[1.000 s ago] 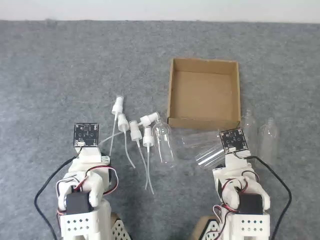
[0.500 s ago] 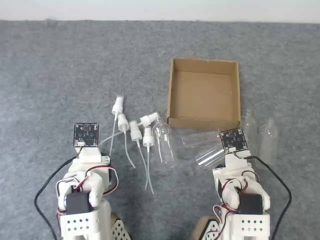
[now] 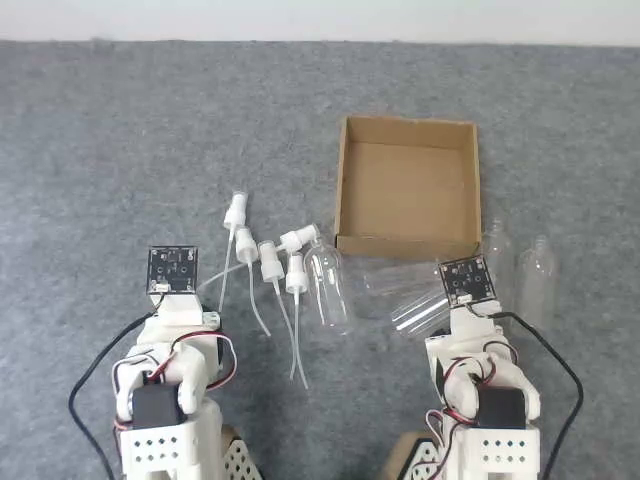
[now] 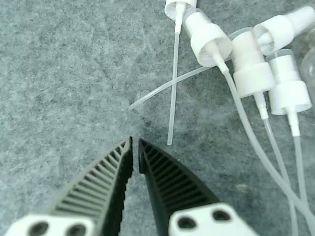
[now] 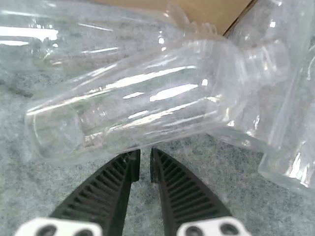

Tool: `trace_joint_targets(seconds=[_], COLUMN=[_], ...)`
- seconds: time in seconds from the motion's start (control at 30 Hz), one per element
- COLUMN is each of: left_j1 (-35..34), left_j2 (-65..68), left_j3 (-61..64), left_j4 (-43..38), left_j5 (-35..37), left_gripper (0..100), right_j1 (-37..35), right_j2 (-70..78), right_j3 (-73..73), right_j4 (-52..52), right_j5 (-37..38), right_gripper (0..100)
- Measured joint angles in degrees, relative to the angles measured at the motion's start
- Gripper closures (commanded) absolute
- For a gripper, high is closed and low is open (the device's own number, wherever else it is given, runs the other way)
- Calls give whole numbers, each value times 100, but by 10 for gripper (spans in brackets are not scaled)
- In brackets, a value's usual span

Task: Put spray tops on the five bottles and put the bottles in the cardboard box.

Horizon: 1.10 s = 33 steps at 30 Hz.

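Note:
Several white spray tops with long thin tubes lie loose on the grey mat, left of the cardboard box. My left gripper is shut with nothing in it, its tips just short of the nearest tube ends; the spray tops lie beyond. One clear bottle lies beside the tops, two bottles lie below the box, and two more rest at its lower right. My right gripper is shut and empty, tips right at a lying bottle.
The box is open and holds nothing; its corner rises behind the bottles. The left arm and right arm stand at the near edge. Bare mat spreads to the left and behind the box.

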<state>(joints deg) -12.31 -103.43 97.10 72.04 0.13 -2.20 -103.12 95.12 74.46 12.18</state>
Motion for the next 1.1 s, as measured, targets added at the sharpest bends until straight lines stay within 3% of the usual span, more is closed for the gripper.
trace_joint_targets(seconds=[0.7, 0.9, 1.1], left_j1=[18, 519, 1407], left_j2=[0, 0, 0], left_j3=[0, 0, 0], left_j4=[0, 0, -167], left_j5=[0, 0, 0], left_gripper=[987, 987, 987], right_j1=[0, 0, 158], right_j2=[0, 0, 0], right_j3=[0, 0, 0], right_j4=[0, -18, -923], right_j5=[0, 0, 0], right_gripper=[987, 985, 937])
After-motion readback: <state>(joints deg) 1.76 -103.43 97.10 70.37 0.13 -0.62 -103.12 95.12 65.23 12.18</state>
